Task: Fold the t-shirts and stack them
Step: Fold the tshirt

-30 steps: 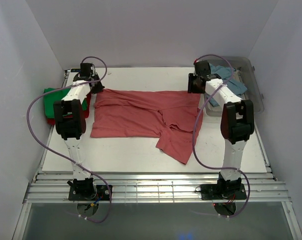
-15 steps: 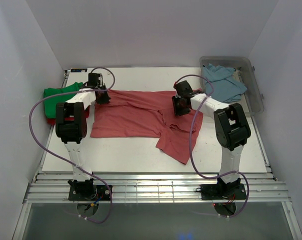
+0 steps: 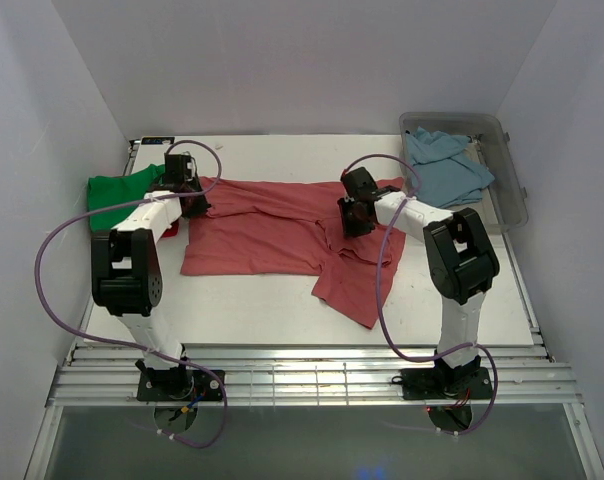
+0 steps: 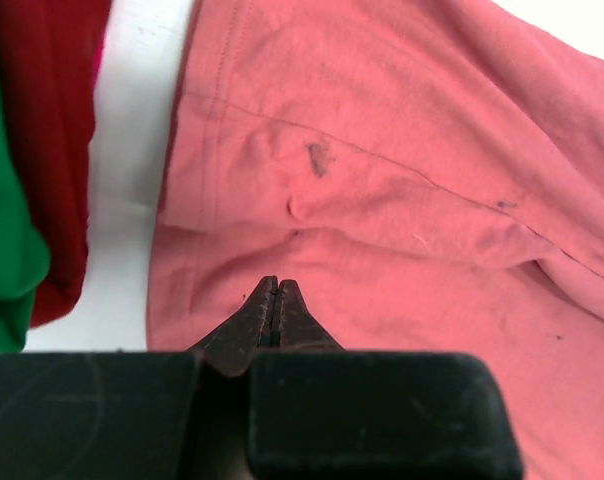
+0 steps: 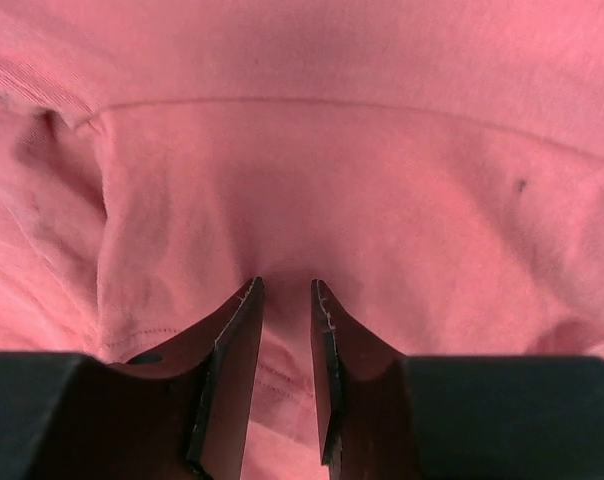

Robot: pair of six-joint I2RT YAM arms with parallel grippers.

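The white table [image 3: 282,300] carried all items. The salmon-pink t-shirt [image 3: 272,225] lay spread across the table's middle, partly folded, with one corner trailing toward the near edge. The clear plastic bin [image 3: 517,200] stood at the far right corner and held the crumpled light blue t-shirt [image 3: 442,170]. The green t-shirt [image 3: 117,195] lay at the far left edge of the table, on top of the red t-shirt [image 4: 52,150]; both sat just beside the pink shirt's left edge, with a strip of bare table between.

The left gripper [image 4: 275,295] hovered over the pink shirt's far left corner. Its fingers were pressed fully together, tips just above the cloth, with no fabric visible between them.

The right gripper [image 5: 287,295] was set down near the shirt's right part. Its fingers [image 5: 237,330] stood narrowly apart with a ridge of pink cloth in the gap; whether the cloth was clamped could not be determined.
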